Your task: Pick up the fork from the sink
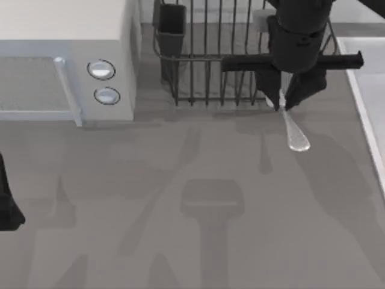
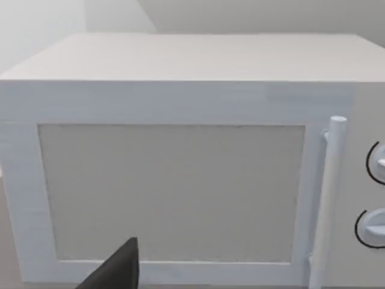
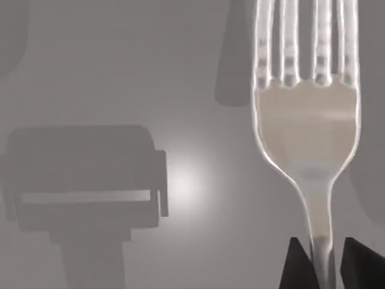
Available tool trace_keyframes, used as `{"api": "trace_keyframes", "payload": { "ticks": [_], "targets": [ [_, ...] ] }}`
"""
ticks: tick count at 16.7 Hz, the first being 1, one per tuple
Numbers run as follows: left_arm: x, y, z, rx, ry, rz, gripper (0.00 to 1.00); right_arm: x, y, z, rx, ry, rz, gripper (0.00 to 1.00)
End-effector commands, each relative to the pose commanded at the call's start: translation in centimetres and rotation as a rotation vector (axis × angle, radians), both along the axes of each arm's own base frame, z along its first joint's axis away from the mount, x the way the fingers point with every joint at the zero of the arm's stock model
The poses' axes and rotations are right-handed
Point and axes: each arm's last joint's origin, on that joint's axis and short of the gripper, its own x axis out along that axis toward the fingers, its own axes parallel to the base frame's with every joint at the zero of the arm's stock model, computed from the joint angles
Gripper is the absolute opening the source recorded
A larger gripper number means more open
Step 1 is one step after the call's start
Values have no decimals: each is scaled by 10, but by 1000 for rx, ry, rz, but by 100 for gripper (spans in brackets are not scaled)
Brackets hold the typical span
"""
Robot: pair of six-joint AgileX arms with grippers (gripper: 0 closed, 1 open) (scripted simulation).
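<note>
My right gripper is shut on the fork, a slim shiny silver piece that sticks out from the fingertips over the grey counter, just in front of the wire rack. In the right wrist view the two dark fingertips pinch the narrow handle, and the fork shows its tines pointing away from them. The sink lies at the right edge, a pale basin with a lighter straight rim; the fork is to the left of that rim. My left arm is parked at the left edge.
A dark wire dish rack stands at the back, right behind the right gripper. The white microwave takes the back left, and the left wrist view faces the microwave door. Arm shadows fall across the grey counter.
</note>
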Motion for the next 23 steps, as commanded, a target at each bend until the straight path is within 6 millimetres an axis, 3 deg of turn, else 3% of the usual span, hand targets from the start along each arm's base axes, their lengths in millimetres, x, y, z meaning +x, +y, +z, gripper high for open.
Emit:
{"api": "trace_keyframes", "payload": {
  "ticks": [5, 7, 9, 13, 16, 21, 23],
  "targets": [
    [0, 0, 0, 0, 0, 0, 100, 6, -7, -1, -23, -21, -10, 0],
    [0, 0, 0, 0, 0, 0, 100, 7, -5, -9, -20, -19, -9, 0],
    [0, 0, 0, 0, 0, 0, 100, 8, -3, -28, -15, -17, -7, 0],
    [0, 0, 0, 0, 0, 0, 100, 5, 0, -84, -7, -5, -3, 0],
    [0, 0, 0, 0, 0, 0, 100, 0, 0, -108, -1, 0, 0, 0],
    [0, 0, 0, 0, 0, 0, 100, 0, 0, -110, 0, 0, 0, 0],
    [0, 0, 0, 0, 0, 0, 100, 0, 0, -110, 0, 0, 0, 15]
  ]
}}
